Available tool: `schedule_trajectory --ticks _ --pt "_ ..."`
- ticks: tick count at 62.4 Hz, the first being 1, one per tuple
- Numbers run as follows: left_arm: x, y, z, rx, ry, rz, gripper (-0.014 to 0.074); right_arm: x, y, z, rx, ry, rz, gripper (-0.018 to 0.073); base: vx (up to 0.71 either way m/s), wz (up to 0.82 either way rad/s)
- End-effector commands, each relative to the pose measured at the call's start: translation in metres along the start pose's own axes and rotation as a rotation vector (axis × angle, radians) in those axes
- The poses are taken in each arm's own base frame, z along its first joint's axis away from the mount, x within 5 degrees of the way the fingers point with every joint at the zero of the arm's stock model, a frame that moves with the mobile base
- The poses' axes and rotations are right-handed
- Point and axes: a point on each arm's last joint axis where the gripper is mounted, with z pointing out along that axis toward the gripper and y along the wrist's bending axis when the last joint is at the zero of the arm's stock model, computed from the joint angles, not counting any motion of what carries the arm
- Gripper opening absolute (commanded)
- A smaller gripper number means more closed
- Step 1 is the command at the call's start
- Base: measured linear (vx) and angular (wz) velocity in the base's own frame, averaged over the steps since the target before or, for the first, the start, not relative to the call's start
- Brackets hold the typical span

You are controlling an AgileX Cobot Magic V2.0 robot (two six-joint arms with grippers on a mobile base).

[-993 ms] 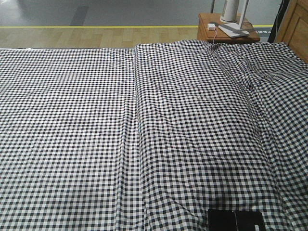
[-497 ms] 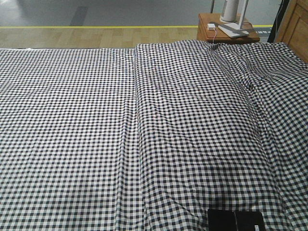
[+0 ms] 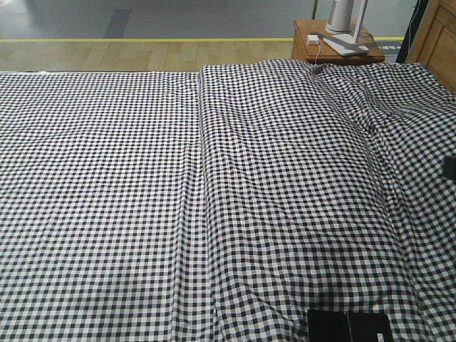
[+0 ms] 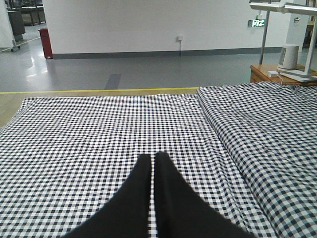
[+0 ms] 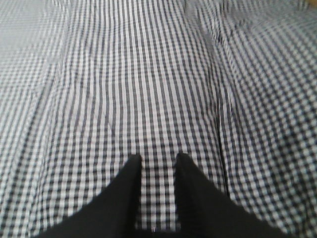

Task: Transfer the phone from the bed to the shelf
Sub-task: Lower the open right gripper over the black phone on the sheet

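The bed (image 3: 107, 178) fills the front view with its black-and-white checked sheet. A flat black rectangular thing (image 3: 348, 327) lies on the sheet at the bottom edge, cut off by the frame. I cannot tell whether it is the phone. The shelf is out of view. My left gripper (image 4: 153, 154) hovers over the flat left half of the bed (image 4: 89, 129), shut with only a thin slit between its fingers. My right gripper (image 5: 157, 157) hangs over the rumpled sheet (image 5: 148, 74), open with only cloth in the gap. A dark bit of an arm (image 3: 449, 167) shows at the front view's right edge.
A long fold (image 3: 201, 178) runs down the sheet's middle. Behind the bed stands a reddish-brown bedside table (image 3: 335, 44) with a white lamp base (image 3: 340, 18) and a small white box (image 3: 313, 38). A brown wooden panel (image 3: 436, 35) stands at the far right. Wood and grey floor (image 3: 142, 28) lie beyond.
A dark bit of an arm has come into the front view at the right edge. The sheet and the black thing at the bottom have not moved.
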Motion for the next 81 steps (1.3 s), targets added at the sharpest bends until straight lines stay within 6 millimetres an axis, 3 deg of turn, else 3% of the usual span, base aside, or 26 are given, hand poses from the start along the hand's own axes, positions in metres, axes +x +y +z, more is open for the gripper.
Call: schedule_trajectory --ticks 1,13,18,29,44,61,81 --pt "-0.014 0.002 -0.003 -0.010 -0.107 -0.014 0.0001 -0.011 -0.001 0.010 0.007 -0.018 -0.007 0.0337 0.00 0.00" --pt "-0.014 0.002 -0.003 -0.010 -0.107 -0.014 0.0001 -0.009 -0.001 0.026 0.007 0.029 0.000 0.0650 0.00 0.00" --pt "-0.014 0.002 -0.003 -0.010 -0.107 -0.014 0.0001 -0.009 -0.001 0.026 0.007 0.030 0.001 0.0725 0.00 0.00" --pt "-0.014 0.002 -0.003 -0.010 -0.107 -0.014 0.0001 -0.011 -0.006 0.019 0.032 0.104 0.065 0.0713 0.00 0.00" --pt "-0.014 0.002 -0.003 -0.010 -0.107 -0.014 0.0001 -0.018 -0.058 0.007 0.210 0.142 0.211 0.0662 0.00 0.00" --pt "-0.014 0.002 -0.003 -0.010 -0.107 -0.014 0.0001 0.012 -0.102 0.074 0.061 0.403 0.376 0.0642 0.00 0.00" --pt "-0.014 0.002 -0.003 -0.010 -0.107 -0.014 0.0001 0.062 -0.131 0.153 -0.149 0.585 0.389 0.0633 0.00 0.00"
